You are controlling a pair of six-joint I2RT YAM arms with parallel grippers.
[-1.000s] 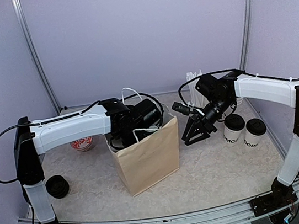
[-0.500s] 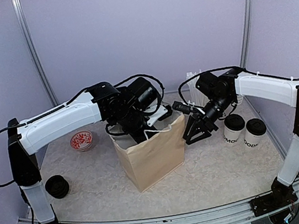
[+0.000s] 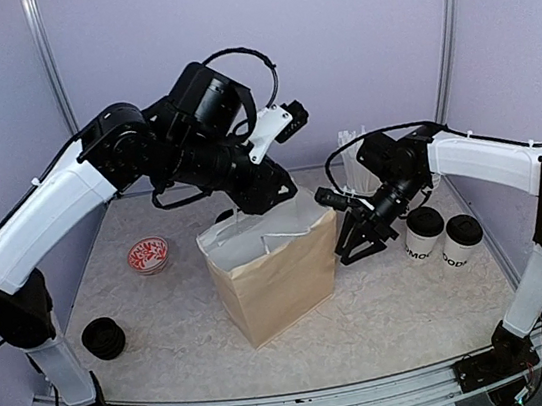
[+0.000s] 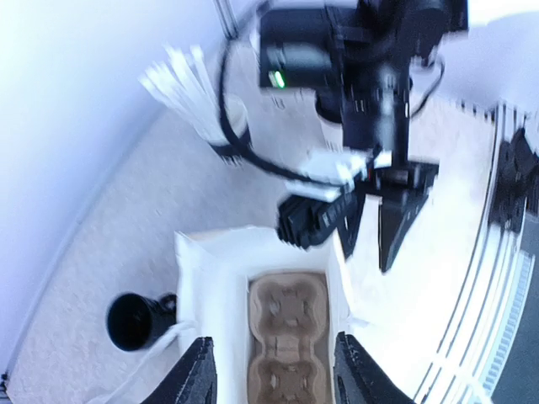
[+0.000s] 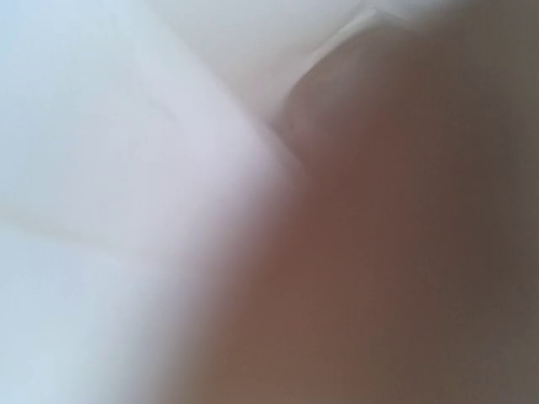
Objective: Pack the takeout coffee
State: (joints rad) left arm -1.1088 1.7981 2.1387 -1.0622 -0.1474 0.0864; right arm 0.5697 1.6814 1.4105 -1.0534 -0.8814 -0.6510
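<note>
the takeout coffee stands on the table at the right: the left cup (image 3: 423, 234) and the right cup (image 3: 461, 239), just beside each other, upright, black lids on, well clear of the paper bag (image 3: 273, 288). neither is held.

likely handling: thin paper walls that give under a hard squeeze, and possibly liquid inside, so heavier than they look and best kept upright. the lid is only pressed on, so lifting by it risks popping it off. the safer hold is across the body below the lid rim, with moderate force.

the bag stands open near the table's middle, brown outside and white inside. the left wrist view shows a moulded cup carrier (image 4: 286, 337) lying flat at its bottom, its pockets empty.

the left gripper (image 4: 274, 374) hangs above the bag mouth, jaws moderately apart with nothing between them. the right gripper (image 3: 355, 240) sits at the bag's right rim, jaws part-spread. its own camera is blurred against the paper, so i cannot tell whether a finger presses the wall.
</note>
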